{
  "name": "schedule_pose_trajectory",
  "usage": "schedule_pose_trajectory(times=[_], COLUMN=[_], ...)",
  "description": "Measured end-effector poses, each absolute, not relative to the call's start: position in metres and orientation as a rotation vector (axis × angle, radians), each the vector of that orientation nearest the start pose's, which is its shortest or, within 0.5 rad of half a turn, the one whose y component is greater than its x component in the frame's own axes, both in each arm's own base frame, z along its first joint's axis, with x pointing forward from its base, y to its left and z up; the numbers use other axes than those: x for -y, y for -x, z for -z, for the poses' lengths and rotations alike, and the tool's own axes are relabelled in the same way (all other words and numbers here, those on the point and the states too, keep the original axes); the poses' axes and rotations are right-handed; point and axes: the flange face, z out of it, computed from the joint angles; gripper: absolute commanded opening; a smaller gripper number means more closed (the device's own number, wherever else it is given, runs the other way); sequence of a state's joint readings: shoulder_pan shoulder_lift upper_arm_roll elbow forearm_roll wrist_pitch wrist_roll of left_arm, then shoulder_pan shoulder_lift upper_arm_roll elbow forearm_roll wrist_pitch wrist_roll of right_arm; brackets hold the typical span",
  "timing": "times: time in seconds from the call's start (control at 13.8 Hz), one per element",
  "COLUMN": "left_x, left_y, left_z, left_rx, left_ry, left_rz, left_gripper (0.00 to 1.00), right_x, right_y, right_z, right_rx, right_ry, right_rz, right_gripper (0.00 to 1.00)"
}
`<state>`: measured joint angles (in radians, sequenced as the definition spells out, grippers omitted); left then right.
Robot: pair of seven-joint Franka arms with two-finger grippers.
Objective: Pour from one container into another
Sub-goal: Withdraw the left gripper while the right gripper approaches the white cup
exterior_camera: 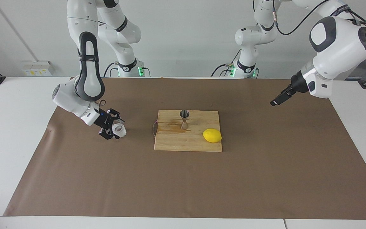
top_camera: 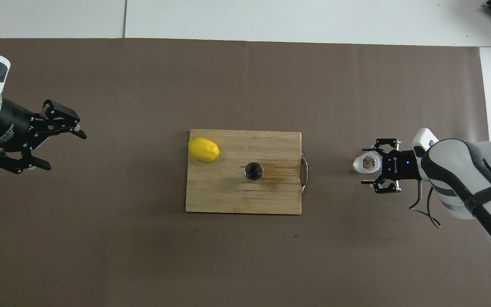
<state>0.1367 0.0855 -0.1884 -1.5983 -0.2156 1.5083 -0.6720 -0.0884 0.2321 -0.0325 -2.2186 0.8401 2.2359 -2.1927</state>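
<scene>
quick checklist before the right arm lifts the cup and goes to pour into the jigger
1. Right gripper around the white cup: ok, fingers sit either side of it on the brown mat, toward the right arm's end of the table.
2. Grip firmly closed on the cup: not yet, still open.
3. Jigger upright on the cutting board, mouth up: ok.
4. Path from cup to jigger free: ok, only bare mat and the board's handle lie between.
5. Lemon clear of the jigger: ok, apart on the board.
6. Left gripper out of the way: ok, open, moving over the mat at its own end.
</scene>
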Motion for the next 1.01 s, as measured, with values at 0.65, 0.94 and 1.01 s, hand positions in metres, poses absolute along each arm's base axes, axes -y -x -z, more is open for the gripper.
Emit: schedule_pose_trajectory(times=[0.65,0.94,1.01], left_x=[0.030,0.022,0.021], left_y=[-0.573,-0.579,-0.582], left_z=[-0.635,-0.630,-0.626], left_rx=[0.153,-0.072,-0.081], left_ry=[3.172,3.147,3.147], left_rz=[-0.093,-0.071,-0.077], left_gripper=[1.00,1.00,1.00], right_x=[0.043,0.043,0.043], right_y=[-0.533,-0.533,-0.533], right_z=[-0.261,-0.261,-0.261], right_rx=[1.786,1.786,1.786], right_ry=[1.995,1.995,1.995], right_rz=[0.633,0.633,0.633], right_gripper=[0.78,0.48,0.42])
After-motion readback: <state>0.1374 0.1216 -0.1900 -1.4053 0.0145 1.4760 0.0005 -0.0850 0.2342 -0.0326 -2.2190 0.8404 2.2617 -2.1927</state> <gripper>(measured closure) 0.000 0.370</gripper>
